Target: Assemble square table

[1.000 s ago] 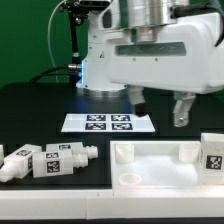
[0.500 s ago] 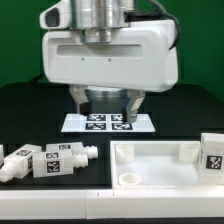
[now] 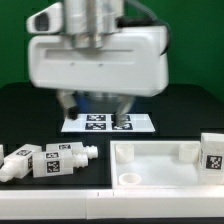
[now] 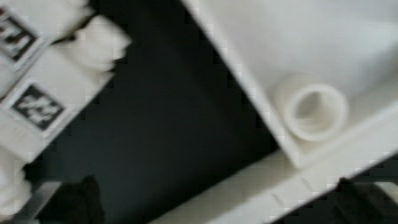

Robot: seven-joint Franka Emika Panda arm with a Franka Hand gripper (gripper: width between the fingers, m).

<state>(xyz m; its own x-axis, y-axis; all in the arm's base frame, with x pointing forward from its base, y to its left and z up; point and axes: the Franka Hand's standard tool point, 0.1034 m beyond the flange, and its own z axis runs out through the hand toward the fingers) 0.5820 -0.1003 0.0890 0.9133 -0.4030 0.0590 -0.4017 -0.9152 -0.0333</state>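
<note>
You have the arm's white housing (image 3: 95,65) filling the upper middle of the exterior view, and it hides most of what lies behind it. Beneath it the black table (image 3: 30,125) runs across the whole frame. The square slab (image 3: 170,178) lies flat on the table at the exterior view's lower right, rim up. A leg at the right hides its end, so you see only part of it. One corner hole (image 3: 130,180) shows near its front corner; the wrist view shows slab and hole too, but blurred. Three legs (image 3: 62,160) lie on their sides at the exterior view's lower left, just beside each other and apart from the slab. A tagged leg (image 3: 212,152) sits at the right edge, half cut off, and you cannot tell whether it rests on the slab or behind it. The marker board (image 3: 95,124) lies farther back, partly covered by the claw (image 3: 95,104). The claw hangs released, spread wide with nothing between its fingertips (image 4: 71,200), which are only dark smudges in the wrist view.
</note>
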